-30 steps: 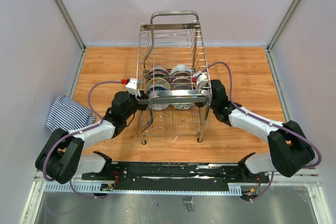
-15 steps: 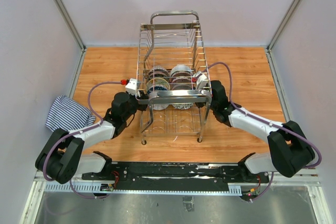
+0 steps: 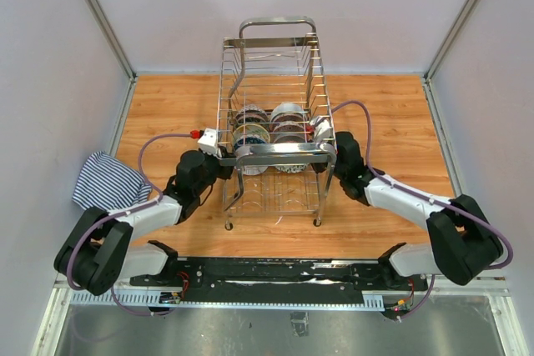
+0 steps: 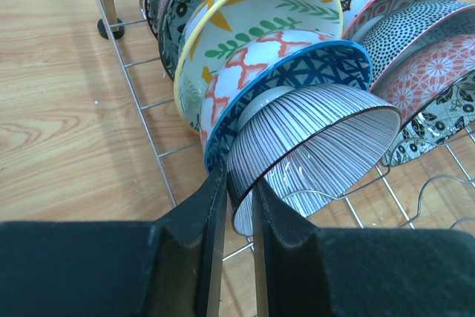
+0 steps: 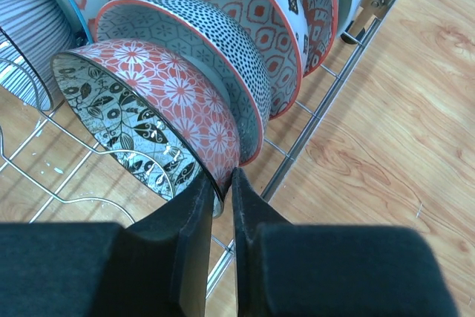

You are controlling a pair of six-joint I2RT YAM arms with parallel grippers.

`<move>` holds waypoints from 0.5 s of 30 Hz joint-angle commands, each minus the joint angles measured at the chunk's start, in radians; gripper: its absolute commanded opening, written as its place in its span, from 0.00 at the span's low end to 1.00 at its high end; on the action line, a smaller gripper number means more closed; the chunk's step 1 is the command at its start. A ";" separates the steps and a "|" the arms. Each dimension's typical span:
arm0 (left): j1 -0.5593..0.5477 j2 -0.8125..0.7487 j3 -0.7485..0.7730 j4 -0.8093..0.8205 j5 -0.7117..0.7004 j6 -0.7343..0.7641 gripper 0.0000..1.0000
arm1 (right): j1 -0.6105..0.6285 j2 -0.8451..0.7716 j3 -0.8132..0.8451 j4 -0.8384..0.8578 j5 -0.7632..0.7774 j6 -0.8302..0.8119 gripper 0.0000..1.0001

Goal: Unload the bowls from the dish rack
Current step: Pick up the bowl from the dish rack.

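On the wooden table (image 3: 392, 122) stands the dish rack (image 3: 275, 149), its bowls (image 3: 269, 127) on edge in two rows, mouths facing near. At the left side the left gripper (image 4: 237, 185) pinches the nearest striped bowl (image 4: 319, 139) by its rim; at the right side the right gripper (image 5: 221, 183) pinches the red-flowered bowl (image 5: 171, 94) by its rim.

Left arm (image 3: 158, 206) stretched from near-left of dish rack (image 3: 284, 151) to rack's left side, forearm low, wrist turned inward. Left gripper (image 4: 236, 187) pinched rim of striped bowl (image 4: 319, 139), one finger each side. Right arm (image 3: 400, 193) mirrored at rack's right side. Right gripper (image 5: 225, 182) nipped rim of red floral bowl (image 5: 178, 102), jaws nearly together.
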 commanded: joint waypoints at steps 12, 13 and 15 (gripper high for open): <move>-0.015 -0.093 -0.036 0.081 -0.029 -0.032 0.00 | 0.012 -0.095 -0.044 0.144 0.035 0.050 0.01; -0.015 -0.100 -0.040 0.085 -0.030 -0.035 0.01 | 0.012 -0.098 -0.048 0.148 0.036 0.052 0.01; -0.015 -0.109 -0.047 0.095 -0.034 -0.041 0.01 | 0.012 -0.103 -0.054 0.162 0.043 0.057 0.01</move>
